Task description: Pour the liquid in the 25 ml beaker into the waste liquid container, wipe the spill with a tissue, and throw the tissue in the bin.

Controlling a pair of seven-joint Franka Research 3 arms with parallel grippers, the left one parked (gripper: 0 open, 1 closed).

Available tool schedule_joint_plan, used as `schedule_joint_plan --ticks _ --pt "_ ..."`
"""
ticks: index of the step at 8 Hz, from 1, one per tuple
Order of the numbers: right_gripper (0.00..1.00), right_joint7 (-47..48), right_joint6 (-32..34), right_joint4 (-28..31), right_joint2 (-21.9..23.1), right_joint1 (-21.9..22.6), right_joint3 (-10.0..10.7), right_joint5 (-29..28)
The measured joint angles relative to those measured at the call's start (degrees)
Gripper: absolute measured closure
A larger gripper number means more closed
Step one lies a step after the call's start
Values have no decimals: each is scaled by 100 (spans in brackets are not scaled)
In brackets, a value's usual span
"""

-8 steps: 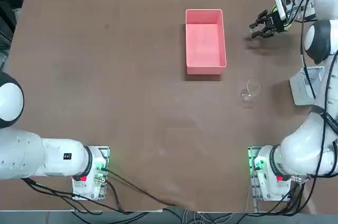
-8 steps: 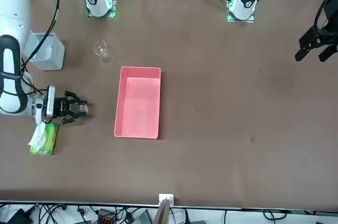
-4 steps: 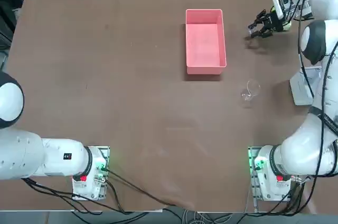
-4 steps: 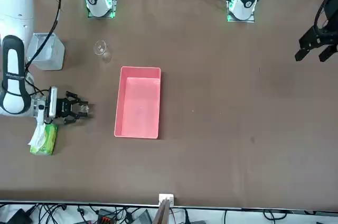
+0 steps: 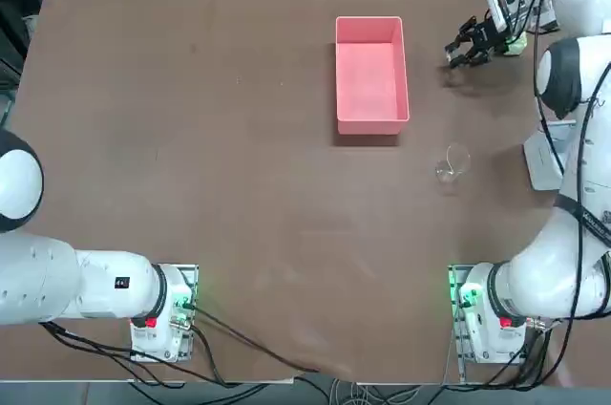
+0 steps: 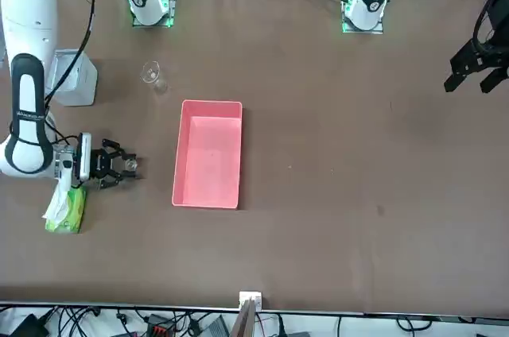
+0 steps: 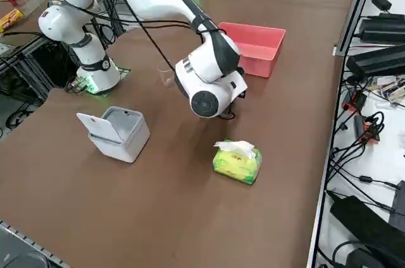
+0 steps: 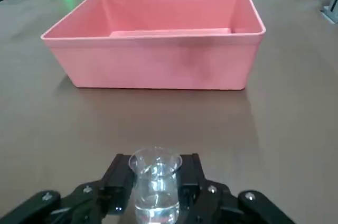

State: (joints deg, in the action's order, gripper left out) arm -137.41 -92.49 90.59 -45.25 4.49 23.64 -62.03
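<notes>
My right gripper [image 8: 156, 175] is shut on the 25 ml beaker [image 8: 155, 187], a tiny clear glass with some liquid in it, held upright. In the top view the gripper [image 5: 466, 49] sits low over the table, to the right of the pink waste liquid container [image 5: 371, 75] and apart from it. The wrist view looks straight at the tray's long wall [image 8: 158, 68]. A white tissue [image 7: 235, 148] sticks up from the green pack [image 7: 237, 163] right beside my wrist. The grey-white bin [image 7: 118, 133] stands open nearer the arm's base.
A larger clear glass beaker [image 5: 452, 162] stands between the tray and the bin, also seen in the front view [image 6: 151, 74]. The table's right edge runs just past the green pack [image 6: 67, 210]. Cables and boxes lie on the floor beyond that edge.
My right gripper has drifted a little toward the table's far edge, and the wrist has swung away from the green pack, toward the tray. The tray, larger beaker and bin have not moved.
</notes>
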Motion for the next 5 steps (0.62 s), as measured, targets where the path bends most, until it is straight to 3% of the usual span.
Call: schedule_joint_plan --ticks 5 --pt "53 280 -15 0 17 382 392 -14"
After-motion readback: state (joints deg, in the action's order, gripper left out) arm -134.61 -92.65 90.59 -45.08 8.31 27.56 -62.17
